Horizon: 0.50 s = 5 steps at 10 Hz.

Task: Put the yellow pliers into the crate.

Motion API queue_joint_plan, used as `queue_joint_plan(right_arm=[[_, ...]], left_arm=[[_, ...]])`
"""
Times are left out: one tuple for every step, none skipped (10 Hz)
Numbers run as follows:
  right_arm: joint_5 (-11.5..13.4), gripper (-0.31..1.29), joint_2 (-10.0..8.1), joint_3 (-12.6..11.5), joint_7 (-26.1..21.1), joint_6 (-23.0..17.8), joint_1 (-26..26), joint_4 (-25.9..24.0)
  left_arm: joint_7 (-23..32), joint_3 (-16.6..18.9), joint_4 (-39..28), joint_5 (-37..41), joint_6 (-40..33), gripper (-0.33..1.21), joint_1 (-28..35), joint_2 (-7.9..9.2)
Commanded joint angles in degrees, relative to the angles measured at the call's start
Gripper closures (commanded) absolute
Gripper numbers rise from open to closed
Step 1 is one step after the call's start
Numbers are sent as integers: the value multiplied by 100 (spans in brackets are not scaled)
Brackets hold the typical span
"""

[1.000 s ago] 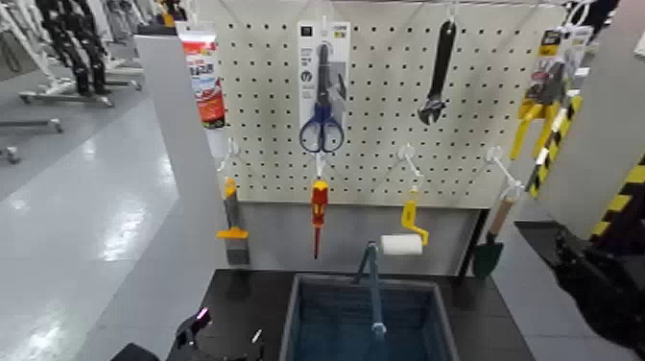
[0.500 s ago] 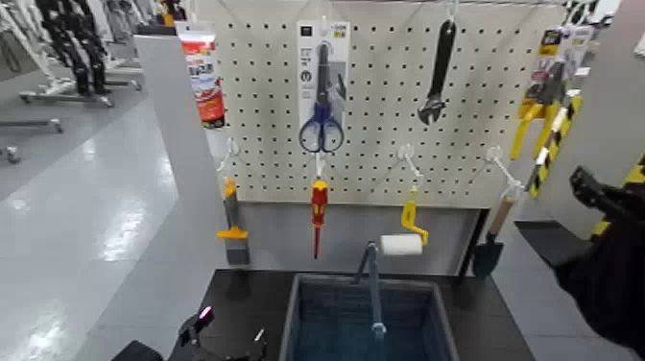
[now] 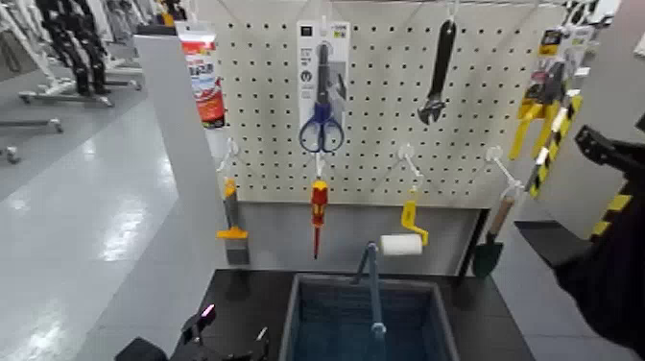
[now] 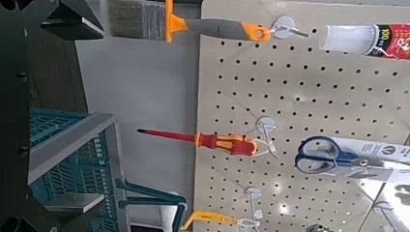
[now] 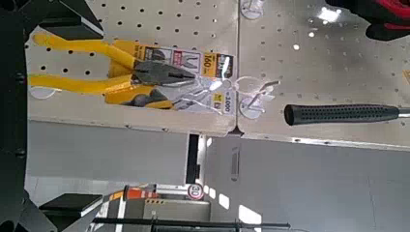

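Note:
The yellow pliers (image 3: 537,106) hang on their retail card at the pegboard's upper right. In the right wrist view the yellow pliers (image 5: 106,72) lie close ahead, yellow handles long and dark jaws on the card. My right gripper (image 3: 603,146) is raised at the right edge, below and to the right of them. Its jaws stand apart, open and empty. The grey-blue crate (image 3: 288,326) sits on the black table under the board, handle upright, and the crate (image 4: 68,164) also shows in the left wrist view. My left gripper (image 3: 197,328) rests low beside the crate's left side.
On the pegboard hang blue scissors (image 3: 322,125), a black wrench (image 3: 437,77), a red screwdriver (image 3: 319,206), a yellow-handled paint roller (image 3: 408,235), a paint brush (image 3: 233,226) and a trowel (image 3: 491,245). A black hammer handle (image 5: 348,114) hangs next to the pliers.
My right arm has risen higher at the right edge, and its gripper has moved up toward the pliers. The left arm has barely shifted.

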Motion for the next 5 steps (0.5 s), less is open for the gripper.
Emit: queue_joint_plan(right_arm=[[-397,12,-314,97,520,161,-595,710],[-467,12,-437,150,784,284,-814,991],[-599,12,-525,238,977,310,-999,1290],[-687,12,-586,317,1214,319,-1175,1597],[-757,13,-648,422,1478,310,-1368,1914]], left_arm=[[-9,-11,18,0,6,12,-22,8],[-17,-19,18,0,6,12,-31,8],[-17,-28,27,0,6,12,-39,8],[-17,-37,27,-9,15,12,-48,8],[-17,-46,27,-9,15,12,-57,8]])
